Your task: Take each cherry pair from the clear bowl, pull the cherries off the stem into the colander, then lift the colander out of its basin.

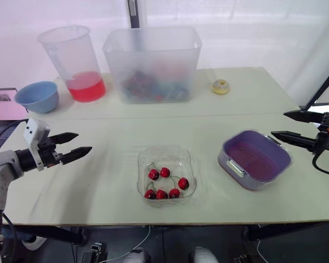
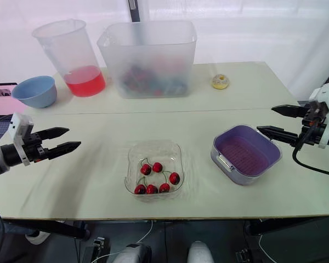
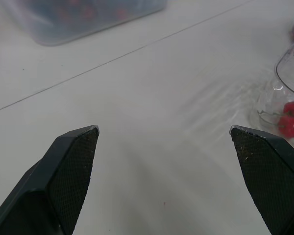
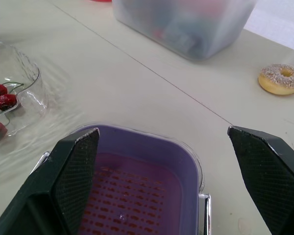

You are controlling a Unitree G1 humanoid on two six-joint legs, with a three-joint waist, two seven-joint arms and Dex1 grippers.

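From the head, the clear bowl (image 1: 166, 174) sits in the middle of the table (image 1: 98, 186), near the front edge. The cherries (image 1: 164, 183) lie in it, red and on their green stems. To its right is the purple colander (image 1: 257, 159), which sits inside its basin (image 1: 251, 185) with nothing in it that I can see. The left gripper (image 1: 83, 142) hangs well to the left of the bowl, fingers apart and holding nothing. The right gripper (image 1: 278, 124) hangs just right of the colander, fingers apart too, and empty. In the left wrist view the two black fingers are wide open over bare table, with the bowl's edge and a few cherries close by. In the right wrist view the open fingers point at the colander, and its holes are bare. So I think the job has not begun: no cherry is pulled off, and the colander is not lifted out
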